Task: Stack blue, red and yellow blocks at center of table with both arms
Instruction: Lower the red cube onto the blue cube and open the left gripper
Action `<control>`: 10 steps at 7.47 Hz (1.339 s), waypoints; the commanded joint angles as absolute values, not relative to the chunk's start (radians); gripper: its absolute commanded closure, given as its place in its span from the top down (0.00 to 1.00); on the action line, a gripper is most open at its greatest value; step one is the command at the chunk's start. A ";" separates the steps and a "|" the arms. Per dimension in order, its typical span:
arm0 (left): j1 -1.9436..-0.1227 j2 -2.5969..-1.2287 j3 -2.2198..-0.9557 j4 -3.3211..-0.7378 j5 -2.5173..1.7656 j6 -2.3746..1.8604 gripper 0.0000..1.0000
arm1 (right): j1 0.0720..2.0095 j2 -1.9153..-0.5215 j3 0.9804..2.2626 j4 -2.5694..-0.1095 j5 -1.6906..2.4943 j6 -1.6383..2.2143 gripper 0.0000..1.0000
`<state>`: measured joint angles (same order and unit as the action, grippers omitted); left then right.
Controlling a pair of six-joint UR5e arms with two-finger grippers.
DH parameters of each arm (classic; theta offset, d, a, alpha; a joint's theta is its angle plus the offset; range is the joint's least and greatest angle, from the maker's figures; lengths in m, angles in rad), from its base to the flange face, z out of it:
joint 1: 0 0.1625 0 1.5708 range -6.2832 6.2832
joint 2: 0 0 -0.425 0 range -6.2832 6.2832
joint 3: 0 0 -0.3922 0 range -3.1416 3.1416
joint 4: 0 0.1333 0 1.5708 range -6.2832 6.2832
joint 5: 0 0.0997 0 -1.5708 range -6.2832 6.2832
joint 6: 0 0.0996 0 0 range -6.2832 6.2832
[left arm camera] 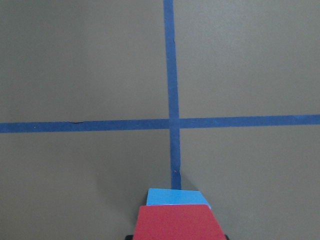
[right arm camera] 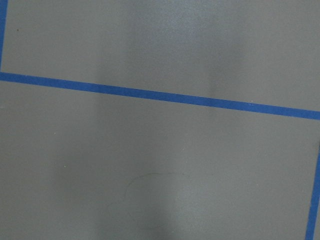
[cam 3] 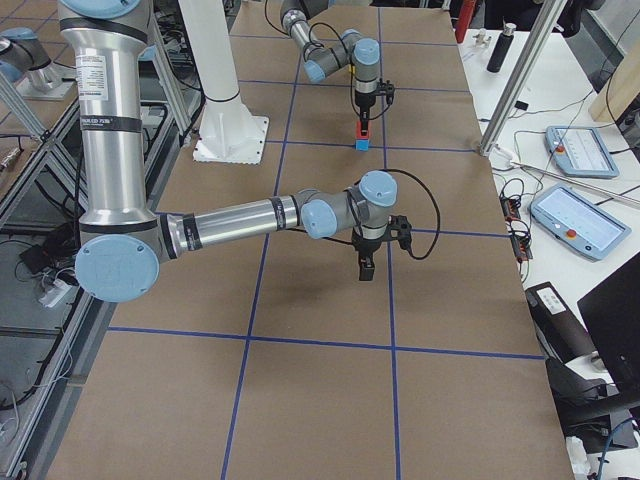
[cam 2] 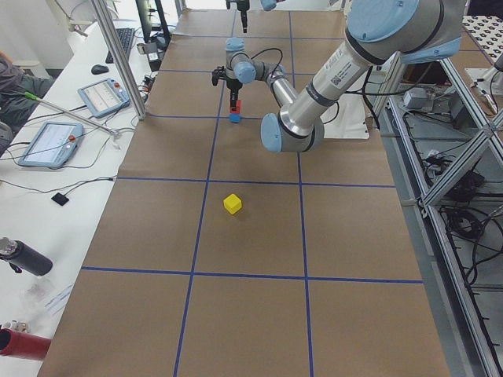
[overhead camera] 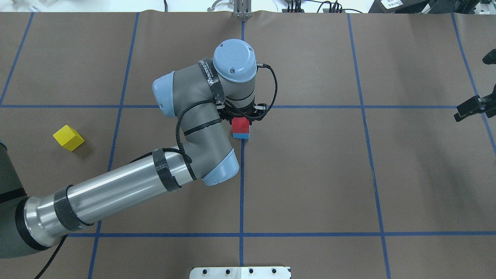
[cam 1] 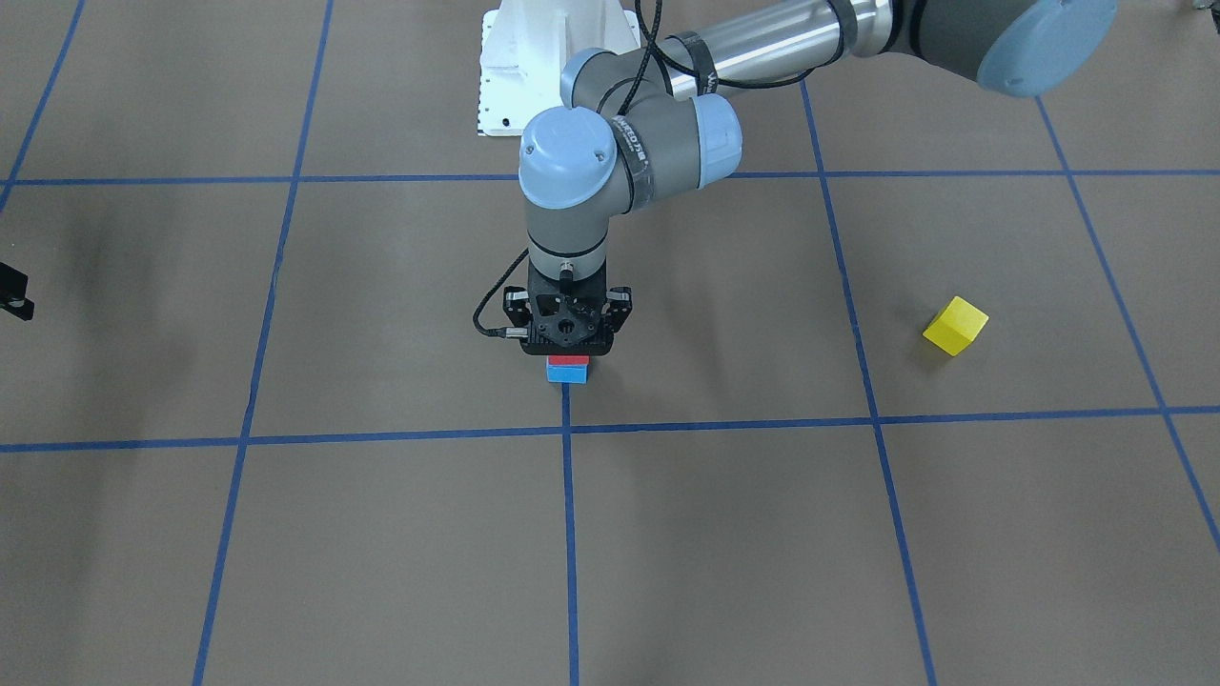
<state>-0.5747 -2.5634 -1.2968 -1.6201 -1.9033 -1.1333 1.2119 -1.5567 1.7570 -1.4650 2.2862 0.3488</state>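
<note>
The red block (overhead camera: 240, 124) sits on the blue block (overhead camera: 241, 136) at the table's center crossing; both also show in the front view, red (cam 1: 568, 360) over blue (cam 1: 567, 374). My left gripper (overhead camera: 241, 118) points straight down and is shut on the red block (left arm camera: 179, 222), whose sides meet dark finger edges in the left wrist view. The yellow block (overhead camera: 68, 138) lies alone on the table's left side, far from both grippers. My right gripper (overhead camera: 469, 108) hangs near the table's right edge over bare table; I cannot tell whether it is open.
Brown paper with blue tape grid lines (overhead camera: 242, 174) covers the table. The robot's white base plate (cam 1: 534, 67) stands at the near middle edge. Tablets and cables lie on the side bench (cam 2: 78, 118) beyond the far edge.
</note>
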 commanded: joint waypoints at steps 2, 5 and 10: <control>-0.571 -2.563 -1.295 -1.621 -1.902 -1.132 0.00 | 1.212 -1.557 1.756 -1.465 2.286 0.350 1.00; -0.568 -2.563 -1.295 -1.623 -1.901 -1.121 0.00 | 1.212 -1.555 1.752 -1.465 2.286 0.348 1.00; -0.568 -2.563 -1.295 -1.628 -1.898 -1.115 0.00 | 1.212 -1.555 1.752 -1.465 2.286 0.348 1.00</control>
<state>-0.5676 -2.5632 -1.2950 -1.6257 -1.8982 -1.1177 1.2119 -1.5555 1.7518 -1.4649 2.2856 0.3483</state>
